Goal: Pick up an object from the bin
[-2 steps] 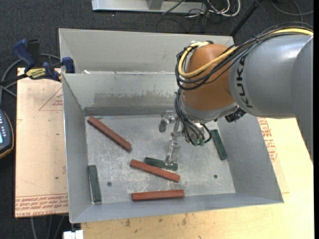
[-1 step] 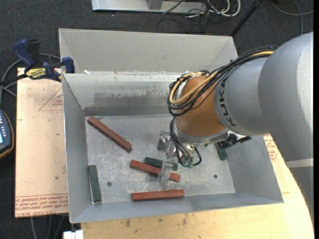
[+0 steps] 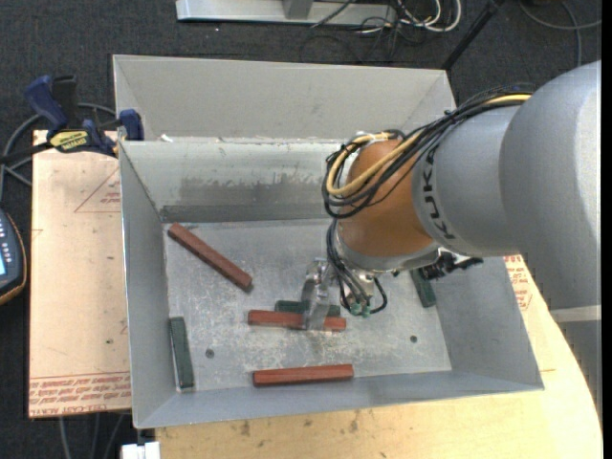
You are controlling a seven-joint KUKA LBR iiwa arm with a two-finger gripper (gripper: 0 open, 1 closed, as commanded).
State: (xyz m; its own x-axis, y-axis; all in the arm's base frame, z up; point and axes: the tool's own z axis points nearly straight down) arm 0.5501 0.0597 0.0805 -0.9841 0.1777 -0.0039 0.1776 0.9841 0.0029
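Red-brown bar (image 3: 275, 319), mid-floor of the bin (image 3: 143, 256): you will find it lying flat, long axis nearly left-right in the camera view, its right end a touch nearer the front wall. Gripper (image 3: 318, 314) is down directly over the bar's right part; the bar shows to the left of it and a short stub to the right. Gripper state: cannot tell whether open or closed, the wrist hides the tips. No offset to correct along the bar, as judged; the grip point is right of centre, so expect the long left end to droop if lifted. Note the small dark green block (image 3: 288, 307) touching or just beside the bar's far edge, next to the gripper; it could be caught too. Well apart: slanted red-brown bar (image 3: 209, 255) upper left, dark green bar (image 3: 179, 353) at the left wall, red-brown bar (image 3: 303, 376) near the front wall, dark green piece (image 3: 425, 289) at right.
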